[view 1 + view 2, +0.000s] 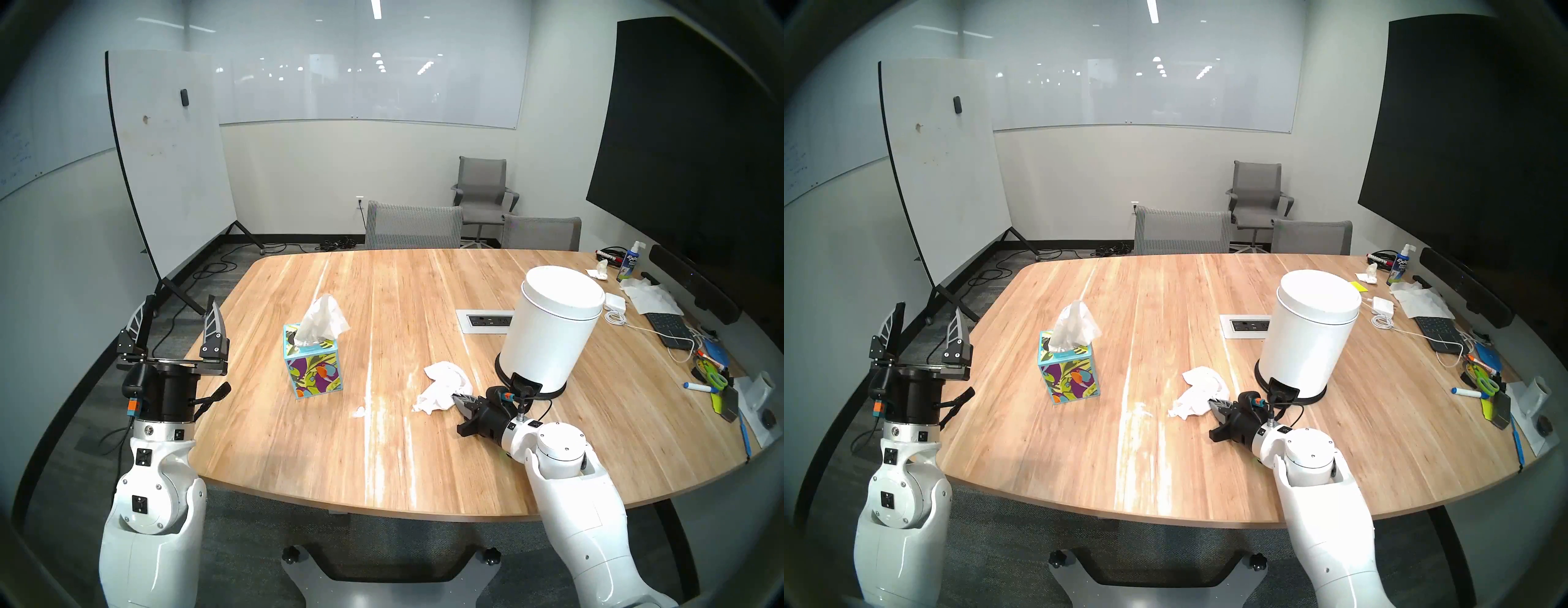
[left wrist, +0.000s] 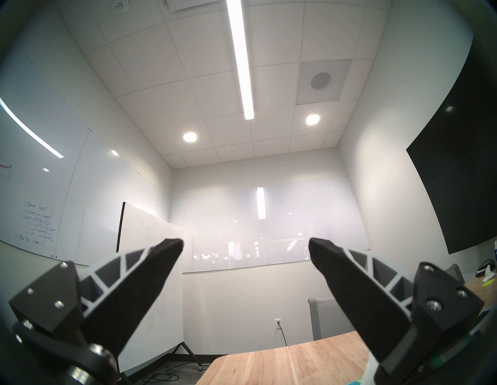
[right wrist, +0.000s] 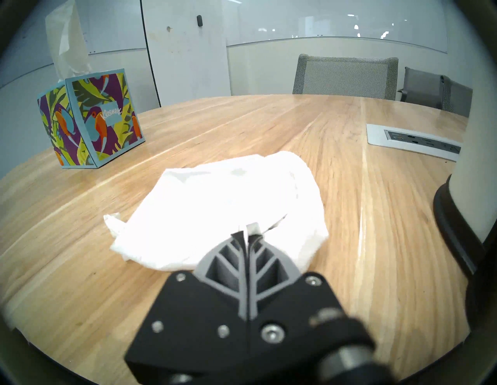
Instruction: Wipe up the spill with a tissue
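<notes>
My right gripper (image 3: 248, 232) is clamped shut on a crumpled white tissue (image 1: 443, 386), which lies bunched on the wooden table (image 1: 424, 467) just left of the white pedal bin (image 1: 551, 331) and touching the wood. A small pale blot of the spill (image 1: 358, 411) sits on the table to the left of the tissue, apart from it, beside long white glare streaks that run along the grain; I cannot make out a dark blot.

Farther left stands the Kleenex box (image 1: 313, 365) with its toucan print, upright, a fresh sheet rising from the top. My left gripper (image 1: 176, 325) is held up off the table's left edge, fingers spread wide and empty — pointing up toward the ceiling.

Behind the bin a power outlet panel (image 1: 485, 320) is set flush into the wood. The far right end is cluttered — a spray bottle (image 1: 630, 261), a keyboard (image 1: 668, 329), scissors, markers. Grey mesh chairs (image 1: 413, 225) stand at the far edge, a rolling whiteboard (image 1: 169, 170) on the left, a dark screen (image 1: 687, 140) on the right wall.
</notes>
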{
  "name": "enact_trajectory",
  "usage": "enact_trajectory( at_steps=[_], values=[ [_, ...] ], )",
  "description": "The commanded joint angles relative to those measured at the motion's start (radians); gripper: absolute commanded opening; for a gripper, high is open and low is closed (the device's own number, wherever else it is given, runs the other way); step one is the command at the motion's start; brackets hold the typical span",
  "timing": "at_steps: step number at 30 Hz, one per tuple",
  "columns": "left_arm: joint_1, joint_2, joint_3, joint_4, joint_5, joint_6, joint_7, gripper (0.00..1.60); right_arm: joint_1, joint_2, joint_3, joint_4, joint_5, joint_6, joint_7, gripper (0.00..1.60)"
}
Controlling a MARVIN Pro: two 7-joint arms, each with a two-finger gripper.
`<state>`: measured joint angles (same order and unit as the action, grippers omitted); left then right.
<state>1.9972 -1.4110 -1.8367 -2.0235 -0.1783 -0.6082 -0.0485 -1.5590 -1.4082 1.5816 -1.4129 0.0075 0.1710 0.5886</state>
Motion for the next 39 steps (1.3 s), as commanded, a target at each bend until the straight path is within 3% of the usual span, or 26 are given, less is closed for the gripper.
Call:
enact_trajectory(
  at_steps=[1,10,24,39],
  values=[
    [0.002,-0.002,-0.002,-0.017,0.0,-0.007,0.001,1.6,0.046,-0.046,-0.058,0.06,-0.021,-0.003,-0.012,0.0],
    [0.002,-0.002,-0.002,-0.017,0.001,-0.007,0.001,1.6,0.075,-0.077,-0.07,0.089,-0.016,-0.038,-0.036,0.0],
    [0.001,-0.002,-0.001,-0.017,0.0,-0.007,0.001,1.6,0.013,-0.095,-0.055,-0.102,0.004,-0.071,-0.064,0.0],
    [0.002,-0.002,-0.002,-0.017,0.001,-0.007,0.001,1.6,-0.085,-0.102,-0.053,-0.282,0.003,-0.041,-0.102,0.0]
  ],
)
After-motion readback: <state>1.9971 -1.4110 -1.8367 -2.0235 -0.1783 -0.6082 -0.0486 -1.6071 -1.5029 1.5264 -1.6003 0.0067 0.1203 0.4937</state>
